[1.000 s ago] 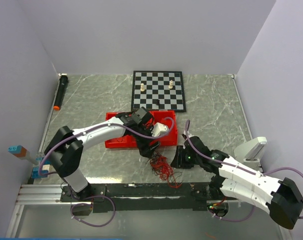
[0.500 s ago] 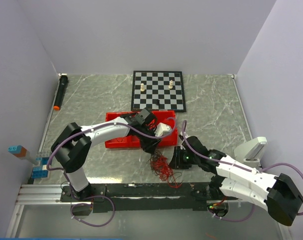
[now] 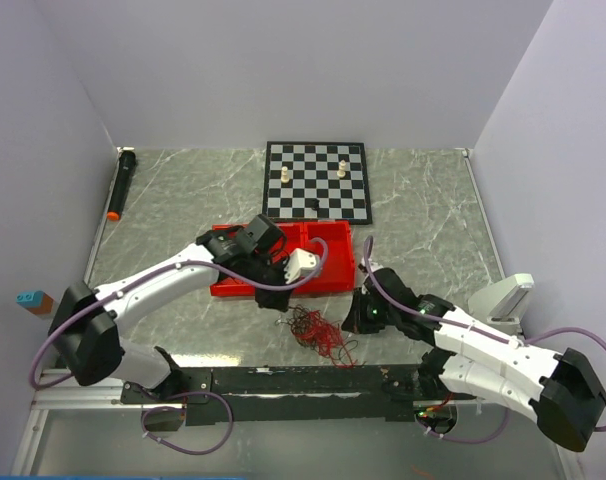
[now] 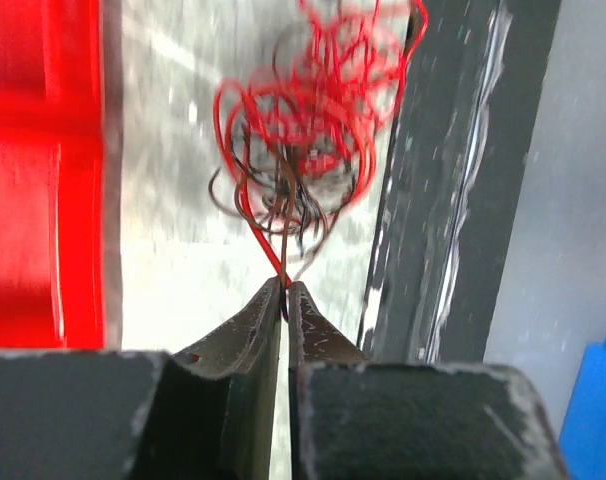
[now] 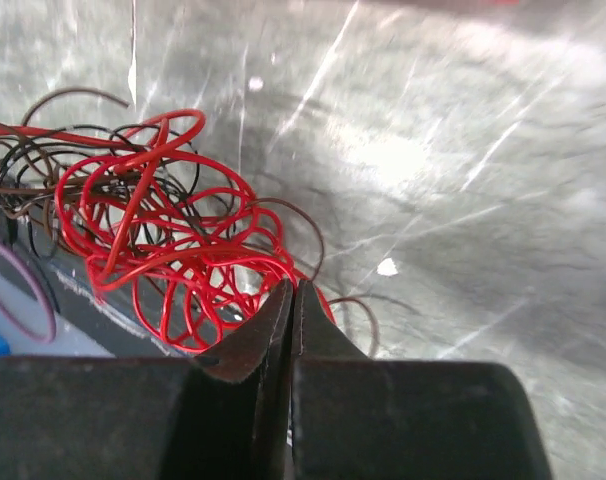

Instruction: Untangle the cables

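Both claws are clenched by the table's near edge. The left gripper pinches a red strand of the cables. The right gripper is closed against them, grasp unclear.

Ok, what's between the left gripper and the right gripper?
Only the cable bundle; the top view shows it between the left gripper and the right gripper.

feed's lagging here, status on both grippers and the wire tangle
Left gripper shut on strands of the thin red and dark wire tangle. Right gripper shut at its edge, hold unclear. Red plastic tray close beside, not touching.
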`<state>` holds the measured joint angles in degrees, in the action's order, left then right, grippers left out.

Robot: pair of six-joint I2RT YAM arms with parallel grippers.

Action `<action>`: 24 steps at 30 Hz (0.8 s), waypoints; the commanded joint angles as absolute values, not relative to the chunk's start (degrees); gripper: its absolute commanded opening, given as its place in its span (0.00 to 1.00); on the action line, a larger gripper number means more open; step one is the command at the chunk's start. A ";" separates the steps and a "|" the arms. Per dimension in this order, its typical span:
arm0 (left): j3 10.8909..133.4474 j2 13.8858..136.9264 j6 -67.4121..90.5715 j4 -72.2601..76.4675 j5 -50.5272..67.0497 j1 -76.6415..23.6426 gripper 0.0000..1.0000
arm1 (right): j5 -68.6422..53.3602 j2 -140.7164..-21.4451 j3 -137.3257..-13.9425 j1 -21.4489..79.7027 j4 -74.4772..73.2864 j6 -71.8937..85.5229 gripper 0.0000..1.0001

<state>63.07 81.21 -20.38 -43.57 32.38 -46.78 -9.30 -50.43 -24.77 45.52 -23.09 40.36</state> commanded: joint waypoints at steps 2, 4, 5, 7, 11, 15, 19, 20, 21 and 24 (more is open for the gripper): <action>61.53 76.47 -28.81 -55.27 29.98 -43.07 0.12 | 1.30 -47.21 -30.49 45.79 -32.15 39.37 0.00; 60.74 74.02 -31.54 -58.43 27.70 -42.54 0.12 | 4.90 -46.06 -31.55 45.79 -34.79 40.25 0.00; 60.21 72.44 -32.68 -59.58 26.90 -42.19 0.12 | 6.05 -45.97 -31.81 45.79 -35.85 40.86 0.00; 58.55 68.75 -35.15 -61.34 24.97 -41.84 0.12 | 8.43 -47.10 -32.52 45.79 -38.66 42.36 0.00; 54.33 62.68 -37.61 -63.10 18.74 -41.49 0.12 | 13.43 -49.04 -34.10 45.62 -43.58 46.05 0.00; 50.37 57.32 -38.58 -62.67 13.10 -41.13 0.12 | 13.81 -46.68 -34.37 45.53 -43.52 46.15 0.00; 50.97 54.05 -36.48 -59.33 15.54 -41.04 0.17 | 0.84 -48.95 -32.79 45.88 -35.54 40.28 0.00; 51.85 54.23 -35.95 -58.89 16.60 -41.04 0.21 | -4.08 -49.65 -32.17 46.49 -30.98 38.17 0.00; 53.07 54.84 -35.51 -58.45 17.74 -40.96 0.23 | -8.65 -50.01 -31.91 47.63 -28.15 36.40 0.00; 56.24 58.00 -33.15 -56.61 19.94 -41.04 0.34 | -11.60 -51.93 -33.83 54.65 -23.83 32.27 0.00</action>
